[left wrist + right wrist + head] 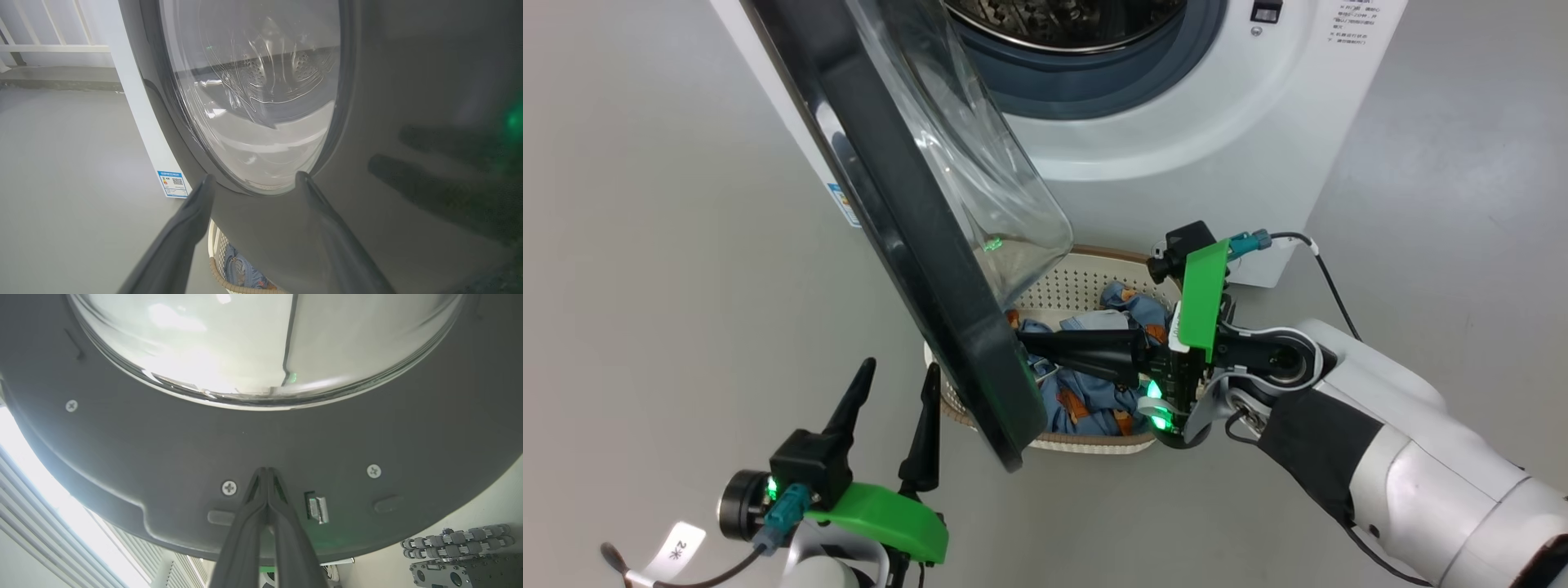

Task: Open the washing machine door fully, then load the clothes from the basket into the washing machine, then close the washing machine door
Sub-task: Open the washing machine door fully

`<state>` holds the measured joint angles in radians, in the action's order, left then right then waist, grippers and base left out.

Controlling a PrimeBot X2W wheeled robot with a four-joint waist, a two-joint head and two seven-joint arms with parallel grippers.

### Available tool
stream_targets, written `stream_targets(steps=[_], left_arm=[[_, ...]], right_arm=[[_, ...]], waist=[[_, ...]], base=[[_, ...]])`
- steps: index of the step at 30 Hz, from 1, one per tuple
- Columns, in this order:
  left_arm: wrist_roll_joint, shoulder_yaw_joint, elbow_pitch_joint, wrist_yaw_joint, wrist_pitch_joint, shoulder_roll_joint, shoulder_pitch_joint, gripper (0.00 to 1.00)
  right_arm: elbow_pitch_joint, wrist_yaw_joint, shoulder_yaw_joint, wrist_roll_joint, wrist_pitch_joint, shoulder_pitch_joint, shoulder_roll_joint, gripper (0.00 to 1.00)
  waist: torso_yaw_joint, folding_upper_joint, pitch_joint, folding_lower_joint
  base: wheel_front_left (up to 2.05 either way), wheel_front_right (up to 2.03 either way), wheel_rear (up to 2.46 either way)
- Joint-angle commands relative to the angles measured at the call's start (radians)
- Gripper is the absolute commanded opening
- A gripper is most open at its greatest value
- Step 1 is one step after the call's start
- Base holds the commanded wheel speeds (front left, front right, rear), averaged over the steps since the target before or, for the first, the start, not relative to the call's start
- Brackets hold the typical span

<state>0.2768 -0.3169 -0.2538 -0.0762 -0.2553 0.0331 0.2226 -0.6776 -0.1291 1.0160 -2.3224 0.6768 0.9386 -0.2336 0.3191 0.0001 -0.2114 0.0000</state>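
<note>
Hanging half open over the cream plastic basket point(1086, 282), the rigid round black-rimmed glass door point(907, 245) likely wants pushing at its slick inner rim — right gripper point(1023, 339) pinched together there, left gripper point(902, 367) spread wide outside.

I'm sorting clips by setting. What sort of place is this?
Likely a test room set up for laundry: a white washing machine on plain grey floor, a basket of clothes before it.

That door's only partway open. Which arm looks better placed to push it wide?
Probably the right: the right gripper, shut, has its tips at the inner rim of the washing machine door. The left gripper hangs open outside it.
</note>
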Motion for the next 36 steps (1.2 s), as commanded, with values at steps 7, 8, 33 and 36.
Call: stream_targets(steps=[7,8,33,36], left_arm=[[-0.010,0.036,0.016,-0.006,-0.006,0.017,-0.006,1.00],[-0.011,0.038,0.015,-0.006,-0.006,0.017,-0.008,1.00],[-0.080,0.164,0.022,0.014,-0.006,0.017,-0.084,1.00],[-0.087,0.183,0.030,0.019,-0.006,0.017,-0.097,1.00]], right_arm=[[0.154,-0.002,0.119,-0.112,-0.124,0.011,-0.081,0.00],[0.171,-0.002,0.130,-0.123,-0.146,0.013,-0.096,0.00],[0.290,-0.002,0.247,0.645,-0.934,-0.130,-0.378,0.00],[0.213,-0.002,0.092,0.800,-0.938,-0.179,-0.348,0.00]], waist=[[-0.007,-0.0001,0.023,0.0000],[-0.010,-0.0001,0.028,0.0000],[-0.141,-0.0001,0.156,0.0000],[-0.163,-0.0001,0.172,0.0000]], base=[[0.00,0.00,0.00],[0.00,0.00,0.00],[0.00,0.00,0.00],[0.00,0.00,0.00]])
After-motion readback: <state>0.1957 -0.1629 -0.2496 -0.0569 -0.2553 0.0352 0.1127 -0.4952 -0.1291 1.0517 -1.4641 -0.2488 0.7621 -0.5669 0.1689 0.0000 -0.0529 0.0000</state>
